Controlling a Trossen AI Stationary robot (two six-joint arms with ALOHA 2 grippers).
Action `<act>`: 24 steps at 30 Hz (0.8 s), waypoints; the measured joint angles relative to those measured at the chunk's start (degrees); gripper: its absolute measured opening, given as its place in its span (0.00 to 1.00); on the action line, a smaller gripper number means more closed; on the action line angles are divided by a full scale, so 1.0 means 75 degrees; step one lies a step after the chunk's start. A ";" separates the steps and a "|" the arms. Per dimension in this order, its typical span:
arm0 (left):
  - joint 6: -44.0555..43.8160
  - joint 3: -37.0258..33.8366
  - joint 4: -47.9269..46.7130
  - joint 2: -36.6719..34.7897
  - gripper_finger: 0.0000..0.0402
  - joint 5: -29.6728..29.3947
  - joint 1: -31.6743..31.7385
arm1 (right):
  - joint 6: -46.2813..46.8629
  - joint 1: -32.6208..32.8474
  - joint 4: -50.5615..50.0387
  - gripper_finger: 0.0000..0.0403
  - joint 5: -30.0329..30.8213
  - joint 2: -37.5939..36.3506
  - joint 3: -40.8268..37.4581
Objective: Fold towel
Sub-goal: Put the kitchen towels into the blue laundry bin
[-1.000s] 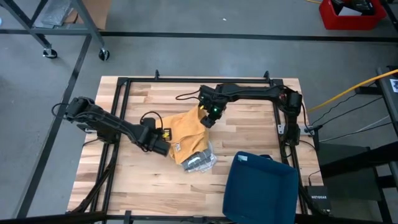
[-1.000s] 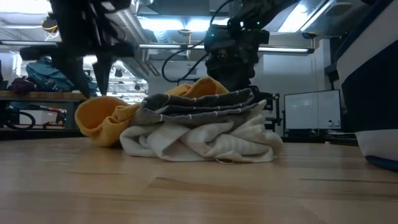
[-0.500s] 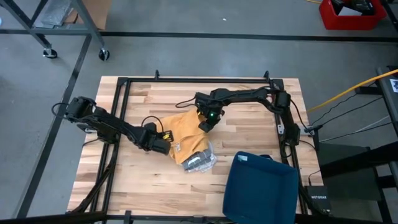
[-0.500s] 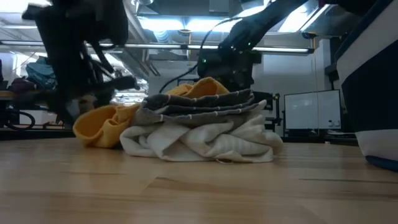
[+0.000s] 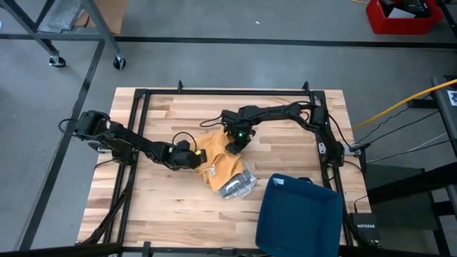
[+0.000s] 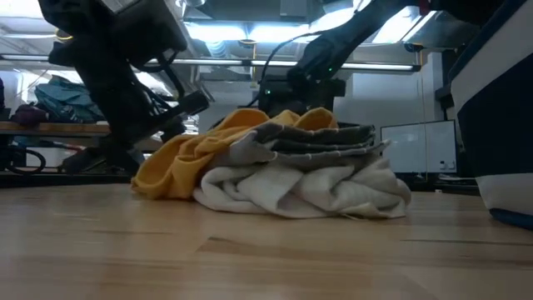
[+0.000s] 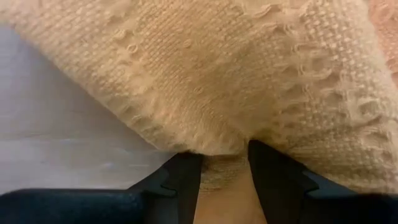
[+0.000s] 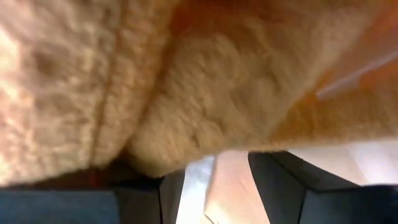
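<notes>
A pale butcher-block table stands on a grey concrete floor, framed by black rails, with shelving and ceiling lights in the room beyond it. Near the middle of the table lies the towel, a yellow cloth bunched rather than flat; from table height it humps up in loose folds with its highest ridge toward the far side. Pressed against its near edge is a second, crumpled cloth, grey striped on top and whitish below, and the yellow towel drapes partly over it.

The left gripper is at the towel's left edge, low to the table. Its own camera shows the two dark fingers part open around a tuck of yellow weave, which fills the narrow gap between them. The right gripper is at the towel's far edge, reaching in from the right side of the table. Its camera shows a thick roll of the towel bulging at the fingers, with bare wood visible between them; they are part open, not clamped on that edge.

A dark blue bin sits at the table's near right corner, apart from both cloths.
</notes>
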 joint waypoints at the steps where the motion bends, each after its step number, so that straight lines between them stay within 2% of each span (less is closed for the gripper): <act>1: 0.0000 -0.0002 0.0042 0.0002 0.33 0.0010 0.0028 | 0.0062 0.0012 0.0072 0.44 -0.0053 0.0007 0.0000; 5: 0.0164 -0.0006 0.0797 0.0285 0.33 0.0017 0.0078 | 0.0250 0.0072 0.0249 0.44 -0.0152 0.0018 -0.0003; 10: 0.0193 0.0007 0.2723 0.1176 0.33 -0.0010 0.0074 | 0.0250 0.0137 0.0631 0.44 -0.0847 0.0042 -0.0020; 13: 0.0246 0.0020 0.3456 0.1502 0.33 0.0034 0.0063 | 0.0235 0.0156 0.0706 0.44 -0.1062 0.0039 -0.0020; 20: 0.0875 0.0026 0.3852 0.1465 0.33 -0.0142 0.0039 | 0.0256 0.0204 0.0828 0.44 -0.1448 -0.0209 -0.0052; 24: 0.0970 0.0021 0.4082 0.1463 0.33 -0.0759 0.0022 | 0.0269 0.0217 0.0779 0.44 -0.1691 -0.0542 0.0117</act>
